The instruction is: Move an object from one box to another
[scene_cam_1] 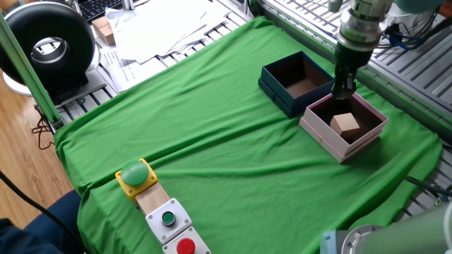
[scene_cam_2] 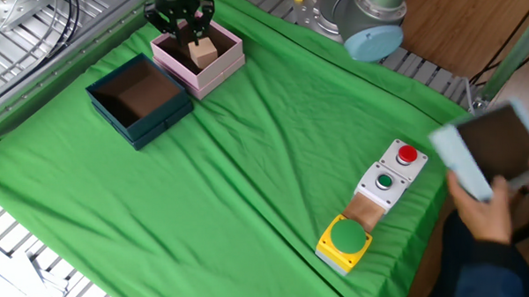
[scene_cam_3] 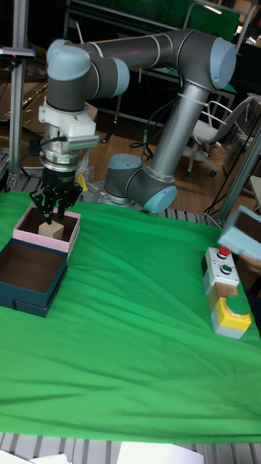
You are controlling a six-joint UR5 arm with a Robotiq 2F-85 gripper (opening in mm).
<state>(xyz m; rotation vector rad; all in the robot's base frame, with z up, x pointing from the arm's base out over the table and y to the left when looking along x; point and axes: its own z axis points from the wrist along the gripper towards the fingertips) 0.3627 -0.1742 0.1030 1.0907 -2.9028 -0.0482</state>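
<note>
Gripper (scene_cam_3: 55,210) spread above wooden cube (scene_cam_3: 51,230) in pink box (scene_cam_3: 23,233). We judge cube light, rigid; pinch opposite flat faces.

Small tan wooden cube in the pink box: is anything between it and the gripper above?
Nothing visible. The small tan wooden cube sits alone in the square pale-pink box, and the open two-finger gripper hangs just above it. The square dark navy-blue box alongside holds nothing visible.
</note>
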